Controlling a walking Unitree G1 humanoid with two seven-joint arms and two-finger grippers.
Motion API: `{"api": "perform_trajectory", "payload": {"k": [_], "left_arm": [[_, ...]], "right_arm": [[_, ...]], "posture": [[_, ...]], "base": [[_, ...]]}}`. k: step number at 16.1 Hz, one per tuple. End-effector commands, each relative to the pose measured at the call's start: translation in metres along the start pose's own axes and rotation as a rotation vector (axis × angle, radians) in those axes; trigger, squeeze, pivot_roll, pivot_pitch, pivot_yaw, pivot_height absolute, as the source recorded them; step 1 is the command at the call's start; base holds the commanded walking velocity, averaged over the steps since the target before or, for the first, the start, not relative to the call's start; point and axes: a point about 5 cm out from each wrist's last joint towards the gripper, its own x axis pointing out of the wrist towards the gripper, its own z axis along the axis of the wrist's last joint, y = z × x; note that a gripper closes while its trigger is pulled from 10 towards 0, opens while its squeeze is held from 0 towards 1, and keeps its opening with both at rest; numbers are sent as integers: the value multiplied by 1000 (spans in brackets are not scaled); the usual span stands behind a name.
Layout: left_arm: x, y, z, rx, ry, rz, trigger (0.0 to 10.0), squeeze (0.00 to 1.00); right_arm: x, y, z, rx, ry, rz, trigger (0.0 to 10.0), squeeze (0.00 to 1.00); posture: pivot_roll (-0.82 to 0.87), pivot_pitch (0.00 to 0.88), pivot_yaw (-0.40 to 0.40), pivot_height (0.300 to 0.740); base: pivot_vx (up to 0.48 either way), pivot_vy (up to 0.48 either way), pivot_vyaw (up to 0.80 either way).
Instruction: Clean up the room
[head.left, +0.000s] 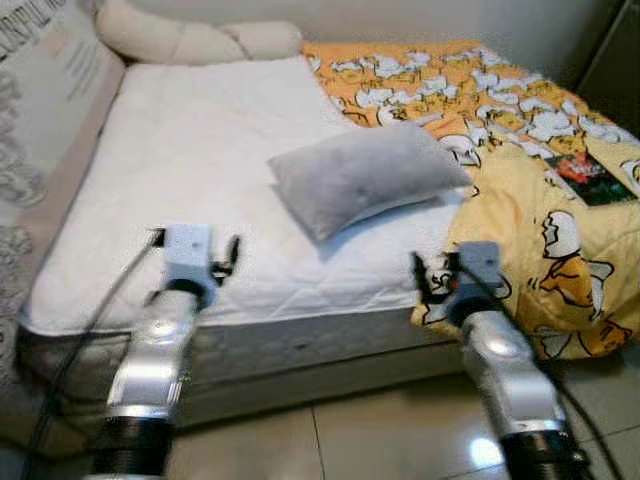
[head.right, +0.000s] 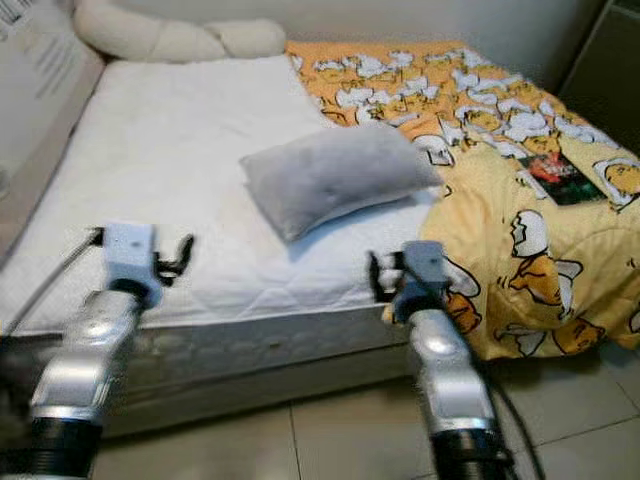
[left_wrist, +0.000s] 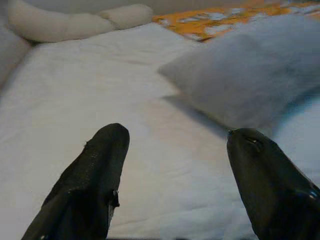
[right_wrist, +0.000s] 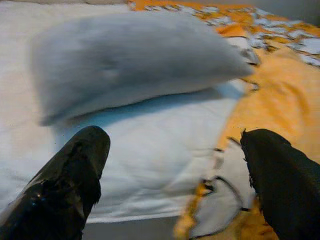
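Nearest: left gripper (left_wrist: 172, 145) and right gripper (right_wrist: 175, 150), both raised at the near edge of the bed, fingers spread wide, nothing between them. Left arm is over the bare mattress edge; right arm is at the seam where the blanket hangs off the side.

Floor (head.left: 400, 430): pale glossy tiles, reflecting light.

Mattress (head.left: 180, 160): white quilted cover, mostly bare on the robot's left half, slightly sagging at the near edge.

Pillow (head.left: 365, 175): grey, soft, plump, rectangular, lying at an angle near the middle of the mattress, one corner touching the blanket. Casts a shadow on the near side.

Blanket (head.left: 540, 210): yellow-orange with a white and black cartoon print, rumpled, covering the right half of the bed and draping over the near right corner toward the floor. A small dark booklet-like item (head.left: 590, 178) rests on it; detail too blurred to read.

Far end: long cream bolster cushion (head.left: 190, 38) against the wall. Printed fabric panel (head.left: 50, 90) along the left side.
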Motion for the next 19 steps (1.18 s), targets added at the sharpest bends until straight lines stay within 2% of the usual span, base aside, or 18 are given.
{"api": "perform_trajectory", "payload": {"k": [1,19], "left_arm": [[0,8,2,18,-6,22,10000,0],[2,12,5,34,-11,16,10000,0]], "right_arm": [[2,4,6,-1,-17,14,10000,1000],[6,7,7,12,-18,6,10000,1000]], "posture": [[-10,0,-28,740],[1,0,-26,740]], "base": [[330,0,0],[334,0,0]]}}
